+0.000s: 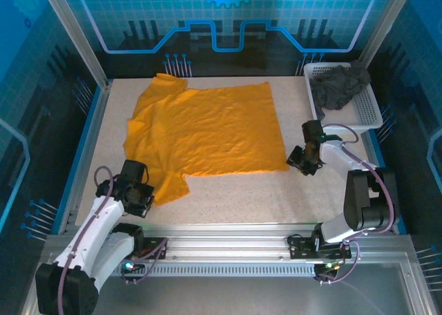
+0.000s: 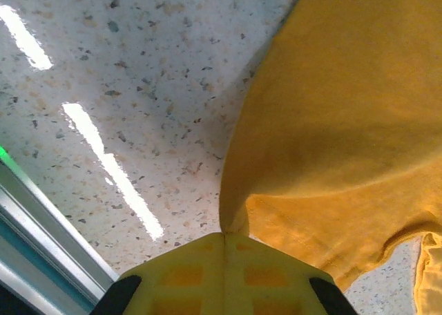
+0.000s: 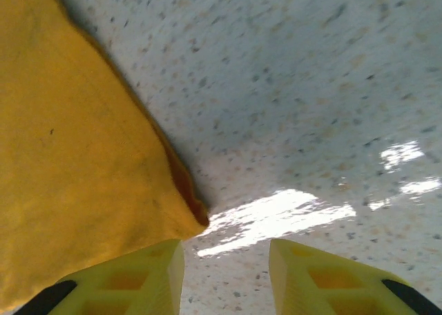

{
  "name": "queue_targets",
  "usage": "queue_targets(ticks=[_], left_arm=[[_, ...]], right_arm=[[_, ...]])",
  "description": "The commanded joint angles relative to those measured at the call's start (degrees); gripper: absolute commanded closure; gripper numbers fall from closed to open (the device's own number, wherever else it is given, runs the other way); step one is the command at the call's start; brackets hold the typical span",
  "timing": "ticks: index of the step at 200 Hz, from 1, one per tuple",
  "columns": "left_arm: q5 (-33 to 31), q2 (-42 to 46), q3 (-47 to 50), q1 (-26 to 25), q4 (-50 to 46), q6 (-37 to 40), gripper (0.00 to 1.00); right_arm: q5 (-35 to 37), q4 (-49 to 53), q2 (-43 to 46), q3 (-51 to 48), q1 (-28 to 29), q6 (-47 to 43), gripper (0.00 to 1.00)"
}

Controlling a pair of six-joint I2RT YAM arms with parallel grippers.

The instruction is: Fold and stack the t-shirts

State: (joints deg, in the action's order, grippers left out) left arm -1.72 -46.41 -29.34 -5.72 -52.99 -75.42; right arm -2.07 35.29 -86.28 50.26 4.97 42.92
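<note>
Tbl (image 1: 235,194) — orange tee (image 1: 207,132), mesh basket (image 1: 368,106)

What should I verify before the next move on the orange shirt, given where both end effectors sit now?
1. Grip of left end effector on orange shirt: ok, shut on the cloth.
2. Grip of right end effector on the near right corner: not ok; jaws open, and the corner lies beside one finger.
3. Shirt spread on table: ok, though wrinkled.
4. Grey shirt out of the way in basket: ok.
5. Depth of cloth in the left pinch: cannot tell.
</note>
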Motion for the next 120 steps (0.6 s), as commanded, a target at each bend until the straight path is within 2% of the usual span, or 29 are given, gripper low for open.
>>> queue_targets(ticks=[1,87,96,120], left_arm=[[0.31,-0.38,-2.5,0.62,0.96,1.84,1.0],[0.63,-1.4,-3.35,0.62,0.88,2.94,1.0],[0.69,-1.37,-3.28,0.62,0.88,3.0,1.0],[0.83,-1.26,-3.09,0.6,1.05,3.01,1.0]], right_arm=[[-1.3,-1.42,-0.47,0.45,2.13,2.66,0.61],[-2.04,-2.93,-7.52,-0.16,2.98,2.64,0.65],[-1.93,-2.86,-8.68,2.07,2.95,2.43,0.65],[-1.71,-2.59,-11.56,4.59,3.02,1.37,0.76]])
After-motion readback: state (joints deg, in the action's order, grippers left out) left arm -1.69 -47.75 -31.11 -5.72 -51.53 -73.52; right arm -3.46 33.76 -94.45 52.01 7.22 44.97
